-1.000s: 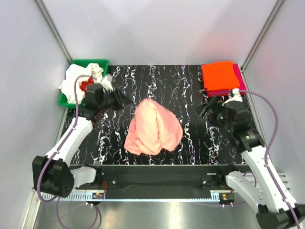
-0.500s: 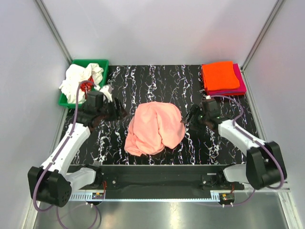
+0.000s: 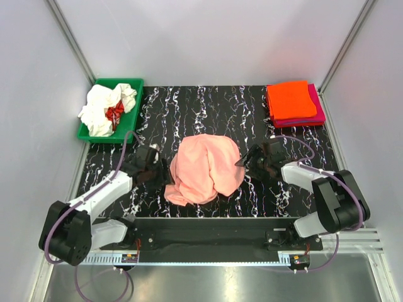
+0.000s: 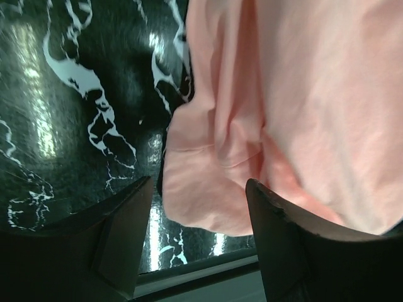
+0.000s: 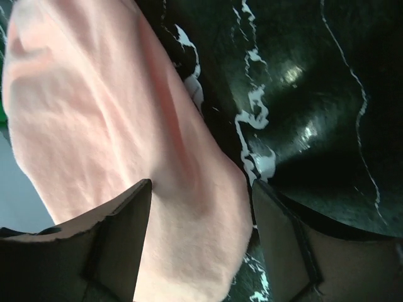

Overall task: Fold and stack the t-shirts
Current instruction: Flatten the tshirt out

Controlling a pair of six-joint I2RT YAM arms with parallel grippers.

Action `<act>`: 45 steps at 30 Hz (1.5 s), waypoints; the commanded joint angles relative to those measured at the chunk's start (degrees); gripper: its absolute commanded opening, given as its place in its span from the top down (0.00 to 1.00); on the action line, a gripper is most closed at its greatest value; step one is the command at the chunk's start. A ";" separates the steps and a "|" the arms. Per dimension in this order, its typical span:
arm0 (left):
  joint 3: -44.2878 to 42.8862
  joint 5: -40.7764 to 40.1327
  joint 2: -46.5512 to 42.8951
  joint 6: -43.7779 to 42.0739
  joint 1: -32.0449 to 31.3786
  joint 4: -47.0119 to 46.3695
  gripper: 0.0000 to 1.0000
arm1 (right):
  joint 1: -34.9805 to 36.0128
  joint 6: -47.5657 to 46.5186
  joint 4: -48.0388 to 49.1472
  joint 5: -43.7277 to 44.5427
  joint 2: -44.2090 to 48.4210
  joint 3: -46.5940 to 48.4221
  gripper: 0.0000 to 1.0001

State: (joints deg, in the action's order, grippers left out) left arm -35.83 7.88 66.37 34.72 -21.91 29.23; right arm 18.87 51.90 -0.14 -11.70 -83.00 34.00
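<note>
The salmon-pink shirt [image 3: 204, 168] lies crumpled in the middle of the desk [image 3: 208, 107]. The left end effector [image 3: 161, 173] at its left edge and the right end effector [image 3: 247, 161] at its right edge both stand open, gripping nothing. The orange shirt [image 3: 289, 99] lies folded on the magenta shirt [image 3: 318, 114] at the far right corner.

Black tabletop [image 3: 208, 107] veined with white, glossy under overhead light; plain pale walls [image 3: 208, 38] on three sides; metal posts [image 3: 70, 39] at its far corners.
</note>
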 commanded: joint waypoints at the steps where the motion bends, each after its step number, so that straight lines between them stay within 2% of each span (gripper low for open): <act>1: 1.99 -4.27 0.87 5.43 -2.34 -4.53 0.35 | 0.55 1.53 7.34 -0.95 -2.07 -0.16 0.28; 3: 3.31 -6.03 1.48 6.67 -3.92 -6.19 0.35 | 0.55 1.89 8.75 -0.69 -3.04 -0.69 0.30; 5: 4.01 -5.51 2.79 7.73 -4.37 -8.22 0.39 | 0.55 2.07 9.28 0.19 -3.57 -1.04 0.36; 6: 4.02 -5.42 3.24 7.99 -4.98 -10.32 0.41 | 0.55 2.15 9.28 1.15 -3.57 -1.04 0.48; 7: 3.84 -5.42 3.76 8.26 -5.16 -11.38 0.46 | 0.64 2.15 9.28 1.59 -3.66 -0.52 0.53; 9: 3.14 -5.07 5.87 8.08 -5.33 -15.15 0.71 | 0.64 1.80 8.67 2.21 -2.79 0.54 0.68; 10: 2.44 -4.89 6.75 8.08 -5.33 -15.78 0.84 | 0.55 0.93 8.06 2.39 -2.26 2.46 0.86; 11: 0.26 -3.41 8.41 7.56 -5.33 -16.22 1.00 | 0.46 0.31 5.70 2.82 -0.60 3.69 0.97; 12: -1.41 -3.22 8.86 6.95 -5.33 -15.53 1.00 | 0.38 -0.65 3.94 3.78 0.46 5.01 1.00; 16: -14.23 -7.69 6.24 1.43 -5.25 -6.23 1.00 | 0.20 -7.75 -9.76 11.25 9.24 14.75 1.00; 17: -20.88 -11.79 4.58 0.01 -5.16 -2.47 1.00 | 0.02 -9.08 -14.92 13.61 13.52 16.43 1.00; 20: -33.63 -15.87 3.16 -3.86 -5.16 3.00 1.00 | -0.06 -12.69 -22.41 21.09 21.18 22.41 1.00; 23: -41.30 -16.05 2.54 -5.80 -5.16 5.47 1.00 | -0.06 -13.40 -27.17 21.64 26.81 26.64 1.00; 25: -42.30 -15.01 2.10 -6.59 -5.16 5.57 1.00 | 0.02 -12.44 -27.72 20.24 29.20 26.47 1.00; 26: -41.78 -12.56 2.01 -6.68 -5.16 5.57 0.99 | -0.06 -12.00 -28.24 19.53 31.04 26.04 1.00; 27: -40.73 -10.62 1.92 -6.60 -5.25 5.48 0.91 | -0.06 -11.47 -28.59 18.92 32.02 25.33 1.00; 28: -37.41 -7.99 1.75 -6.51 -5.33 5.48 0.76 | 0.02 -10.43 -28.95 18.82 32.81 23.41 1.00; 30: -32.66 -5.60 1.31 -5.98 -6.03 4.87 0.73 | -0.06 -9.37 -29.04 18.82 35.36 21.30 1.00; 32: -23.96 -7.08 -0.27 -5.10 -6.91 3.56 0.64 | -0.06 -8.75 -29.13 19.35 37.20 18.83 1.00; 34: -14.85 -7.18 -1.93 -2.74 -7.09 1.89 0.60 | 0.02 -8.83 -29.30 19.70 37.74 17.86 1.00; 37: -3.86 -7.08 -3.43 1.48 -8.84 -4.68 0.55 | -0.06 -9.01 -29.30 19.26 37.04 18.03 1.00; 40: 2.59 -5.51 -2.74 5.00 -10.17 -8.83 0.47 | 0.02 -9.27 -29.30 18.65 36.25 18.12 1.00; 42: 3.66 -5.42 -1.86 6.06 -11.22 -11.38 0.40 | -0.06 -9.10 -29.30 18.56 35.98 18.03 1.00; 45: 4.54 -6.38 0.25 6.50 -12.36 -14.19 0.36 | -0.06 -8.84 -29.13 18.30 35.72 17.33 1.00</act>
State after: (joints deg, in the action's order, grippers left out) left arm -30.92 1.08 65.93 38.68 -33.43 25.12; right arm 18.96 42.39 -30.55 6.39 -47.07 51.09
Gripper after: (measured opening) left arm 0.633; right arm 0.014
